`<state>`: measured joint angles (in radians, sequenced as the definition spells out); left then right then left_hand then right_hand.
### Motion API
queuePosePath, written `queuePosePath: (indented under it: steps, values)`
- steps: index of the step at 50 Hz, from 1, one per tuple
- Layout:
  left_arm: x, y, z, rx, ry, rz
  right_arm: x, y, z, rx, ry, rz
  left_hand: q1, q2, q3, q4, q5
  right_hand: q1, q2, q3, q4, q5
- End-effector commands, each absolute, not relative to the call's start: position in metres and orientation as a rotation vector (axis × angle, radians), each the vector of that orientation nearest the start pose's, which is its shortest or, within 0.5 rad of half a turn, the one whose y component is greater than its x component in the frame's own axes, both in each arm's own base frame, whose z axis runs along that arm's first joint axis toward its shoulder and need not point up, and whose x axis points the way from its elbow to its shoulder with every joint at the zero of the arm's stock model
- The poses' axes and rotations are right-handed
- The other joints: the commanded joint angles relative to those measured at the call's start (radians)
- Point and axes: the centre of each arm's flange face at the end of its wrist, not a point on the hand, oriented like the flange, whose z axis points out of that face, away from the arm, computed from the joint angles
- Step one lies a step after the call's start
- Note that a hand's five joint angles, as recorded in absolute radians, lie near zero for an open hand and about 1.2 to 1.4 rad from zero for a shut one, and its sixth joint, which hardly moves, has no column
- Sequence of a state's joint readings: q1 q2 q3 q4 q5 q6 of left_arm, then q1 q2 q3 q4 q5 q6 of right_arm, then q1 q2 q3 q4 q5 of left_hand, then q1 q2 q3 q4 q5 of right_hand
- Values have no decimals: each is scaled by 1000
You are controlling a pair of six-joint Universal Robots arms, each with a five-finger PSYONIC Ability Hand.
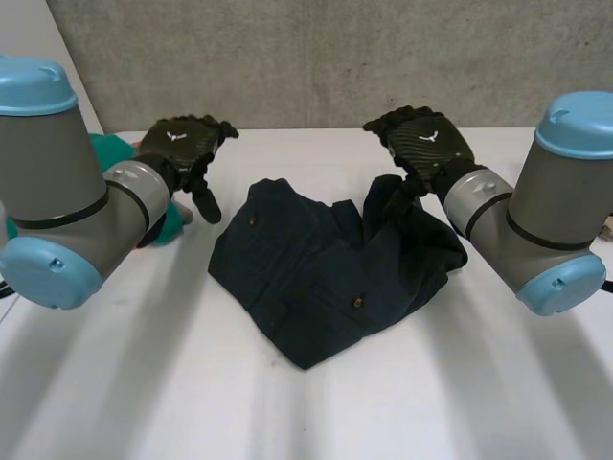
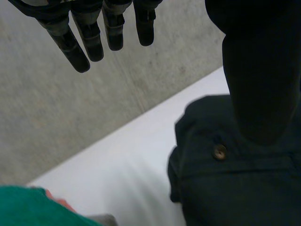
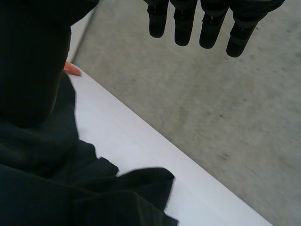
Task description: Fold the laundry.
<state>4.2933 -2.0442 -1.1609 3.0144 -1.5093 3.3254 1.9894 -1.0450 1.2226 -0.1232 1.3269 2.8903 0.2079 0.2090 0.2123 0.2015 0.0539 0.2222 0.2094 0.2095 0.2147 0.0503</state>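
A dark navy garment (image 1: 321,273) with small brown buttons lies crumpled in the middle of the white table (image 1: 144,383). My left hand (image 1: 182,144) hovers off the garment's far left corner, fingers straight and holding nothing. In the left wrist view its fingers (image 2: 89,42) hang in the air, with the garment (image 2: 230,193) and a button (image 2: 219,151) below the thumb. My right hand (image 1: 426,139) hovers over the garment's far right part, open and empty. In the right wrist view its fingers (image 3: 183,28) point past the table's far edge, above the garment (image 3: 51,188).
A green cloth (image 1: 113,150) lies at the table's far left behind my left arm, also visible as the green cloth (image 2: 28,207) near a small orange thing (image 2: 57,201). A grey concrete wall (image 1: 316,57) runs behind the table.
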Motion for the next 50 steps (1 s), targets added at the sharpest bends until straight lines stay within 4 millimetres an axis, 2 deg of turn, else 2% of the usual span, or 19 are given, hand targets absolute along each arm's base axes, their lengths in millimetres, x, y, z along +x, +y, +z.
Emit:
queuePosePath:
  steps: [1,6,12,18,21,22,25,29,30,33,34,37,38,39,42,44,46,48,50]
  values:
    - [-293,-325,217,786,2678,-1986,311,-318,228,-969,1806,-1909,-33,-34,-38,-27,-54,-48,-35,-35,-40,-50]
    - [-294,-342,191,800,2750,-1917,305,-326,227,-960,1805,-1937,-24,-25,-28,-18,-45,-48,-35,-35,-40,-50]
    - [-303,-360,159,807,2778,-1855,299,-334,226,-945,1823,-1959,161,160,156,167,140,-48,-35,-35,-40,-50]
    - [-310,-369,142,790,2756,-1835,293,-337,225,-946,1846,-1971,170,169,165,176,149,-48,-35,-35,-40,-50]
    - [-315,-372,146,781,2733,-1853,290,-340,225,-955,1855,-1981,740,739,736,746,719,-48,-35,-35,-40,-50]
    - [-318,-371,150,784,2722,-1863,289,-341,225,-958,1857,-1986,1144,1142,1139,1150,1123,-48,-35,-35,-40,-50]
    - [-325,-368,160,810,2694,-1897,286,-343,225,-966,1863,-1999,1188,1187,1184,1195,1168,-48,-35,-35,-40,-50]
    - [-341,-369,201,880,2512,-2084,283,-345,229,-963,1863,-2021,1188,1187,1184,1195,1168,-48,-35,-35,-40,-50]
    - [-343,-371,230,870,2391,-2193,283,-346,231,-956,1863,-2027,1188,1187,1184,1195,1168,-48,-35,-35,-40,-50]
    - [-345,-371,281,818,2200,-2390,283,-346,234,-949,1858,-2039,1188,1187,1184,1195,1168,-48,-35,-35,-40,-50]
    - [-350,-364,316,780,2079,-2550,282,-346,237,-944,1856,-2051,1188,1187,1184,1195,1168,-48,-35,-35,-40,-50]
    - [-363,-344,363,748,1922,-2792,280,-346,240,-936,1855,-2066,1188,1187,1184,1195,1168,-48,-35,-35,-40,-50]
    - [-371,-329,387,752,1824,-2927,279,-348,241,-927,1855,-2076,1188,1187,1184,1195,1168,-48,-35,-35,-40,-50]
    - [-376,-321,395,767,1787,-2983,279,-348,242,-923,1856,-2082,1188,1187,1184,1195,1168,-48,-35,-35,-40,-50]
    - [-394,-295,412,870,1686,-3124,273,-354,246,-897,1870,-2112,1188,1187,1184,1195,1168,-48,-35,-35,-40,-50]
    - [-406,-280,410,961,1684,-3151,269,-357,248,-875,1888,-2125,1188,1187,1184,1195,1168,-48,-35,-35,-40,-50]
    - [-424,-260,395,1114,1746,-3141,261,-365,254,-822,1905,-2162,1188,1187,1184,1195,1168,-48,-35,-35,-40,-50]
    - [-432,-253,381,1197,1804,-3105,254,-371,258,-776,1920,-2187,1188,1187,1184,1195,1168,-48,-35,-35,-40,-50]
    - [-445,-241,353,1338,1905,-3026,242,-380,265,-693,1941,-2226,1188,1187,1184,1195,1168,-48,-35,-35,-40,-50]
